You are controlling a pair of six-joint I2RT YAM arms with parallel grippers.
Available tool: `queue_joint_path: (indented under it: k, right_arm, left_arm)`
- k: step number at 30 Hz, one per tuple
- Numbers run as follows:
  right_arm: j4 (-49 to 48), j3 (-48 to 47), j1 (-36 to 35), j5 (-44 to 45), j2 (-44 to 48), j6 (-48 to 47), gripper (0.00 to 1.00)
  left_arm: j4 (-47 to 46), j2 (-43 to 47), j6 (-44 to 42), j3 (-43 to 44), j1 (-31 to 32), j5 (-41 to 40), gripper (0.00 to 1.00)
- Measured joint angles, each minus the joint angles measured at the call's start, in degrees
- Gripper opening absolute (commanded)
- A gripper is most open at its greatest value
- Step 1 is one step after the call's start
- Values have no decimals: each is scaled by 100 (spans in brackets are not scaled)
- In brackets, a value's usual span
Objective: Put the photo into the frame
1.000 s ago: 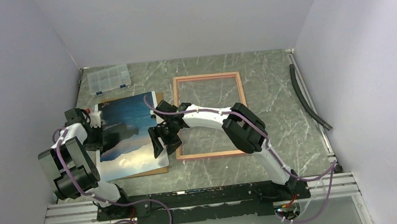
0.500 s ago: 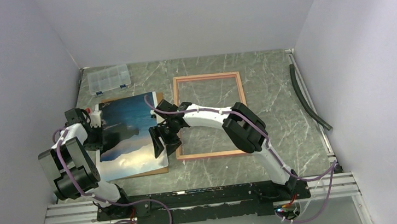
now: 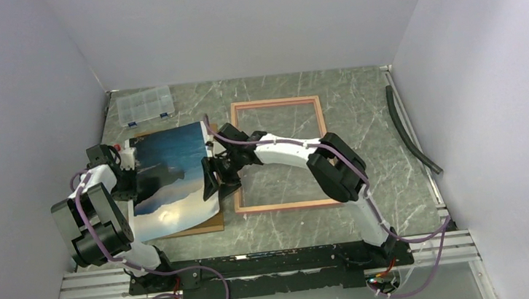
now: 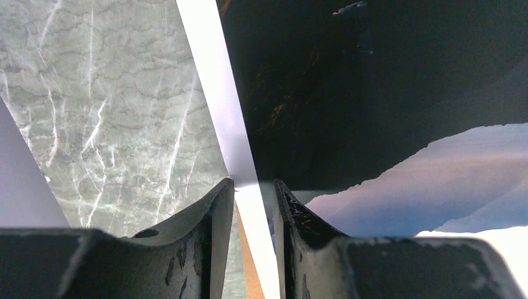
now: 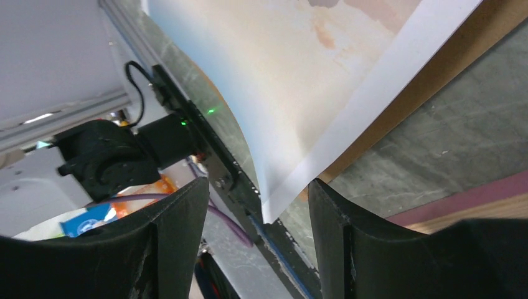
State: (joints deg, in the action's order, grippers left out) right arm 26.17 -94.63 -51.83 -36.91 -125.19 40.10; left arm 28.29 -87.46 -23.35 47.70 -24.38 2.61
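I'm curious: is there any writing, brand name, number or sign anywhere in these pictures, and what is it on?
No text can be read anywhere.
The photo: printed scenery only, no caption.
The frame and the clear plastic box: no marks visible.
A blue and orange patch low in the right wrist view: perhaps a label, too blurred to read.

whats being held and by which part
The photo, pinched on its left white border by the left gripper; the right gripper stands open around its right edge.
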Motion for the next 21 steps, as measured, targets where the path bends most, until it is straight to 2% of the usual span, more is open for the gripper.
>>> queue_joint_path:
  k: [6,11,17,21]
  right_arm:
    - [-1137,704,197,-428,295,708,63]
    - [-1937,1178,291,-568,297,1410,56]
    - [-2656,1349,310,-562,299,2081,50]
    - [-3195,1572,306,-551,299,2509,51]
  left_arm:
    - [9,0,-13,7,0,9,34]
    - [26,0,-20,15,0,15,34]
    - [72,-2,-13,46,-2,35,34]
    - [149,-2,-11,57,0,90,34]
